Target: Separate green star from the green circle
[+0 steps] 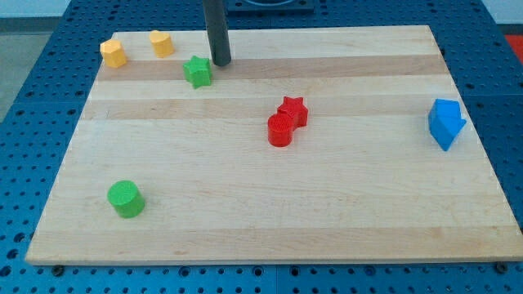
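My tip [221, 62] is the blunt lower end of a straight dark rod, so there are no jaws on it to stand released or clenched, and it grasps nothing; it rests on the wooden board [343, 220] near the view's top edge. Just beside it, toward the view's lower left, sits the green star [198, 71], close to the rod, though whether the two touch cannot be told. Further to the view's left of my tip, along the board's top edge, stand two yellow blocks [161, 42] [113, 53], near each other but apart. Toward the view's lower right of my tip, around the middle of the board, a red star [292, 110] and a red cylinder [280, 129] touch. Far off to the view's right lie two blue blocks together near the board's edge. The green circle [126, 198] lies well apart from the star, far toward the view's lower left of my tip.
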Motion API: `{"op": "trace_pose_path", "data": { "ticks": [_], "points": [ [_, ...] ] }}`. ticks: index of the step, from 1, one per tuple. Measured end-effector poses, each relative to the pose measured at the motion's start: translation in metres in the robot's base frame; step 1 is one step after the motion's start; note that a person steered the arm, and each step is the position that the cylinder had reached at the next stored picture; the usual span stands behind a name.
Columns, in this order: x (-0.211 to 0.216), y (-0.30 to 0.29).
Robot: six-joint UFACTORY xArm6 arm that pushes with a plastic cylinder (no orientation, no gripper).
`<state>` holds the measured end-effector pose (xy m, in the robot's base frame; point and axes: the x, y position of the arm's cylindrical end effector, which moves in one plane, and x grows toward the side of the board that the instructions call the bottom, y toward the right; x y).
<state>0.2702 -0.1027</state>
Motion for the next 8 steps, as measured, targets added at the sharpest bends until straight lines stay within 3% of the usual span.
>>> {"op": "trace_pose_path", "data": {
  "ticks": [1,2,4,8],
  "points": [
    [0.031,-0.057],
    [0.087,-0.067],
    [0.064,-0.035],
    [0.251,0.038]
  ]
}}
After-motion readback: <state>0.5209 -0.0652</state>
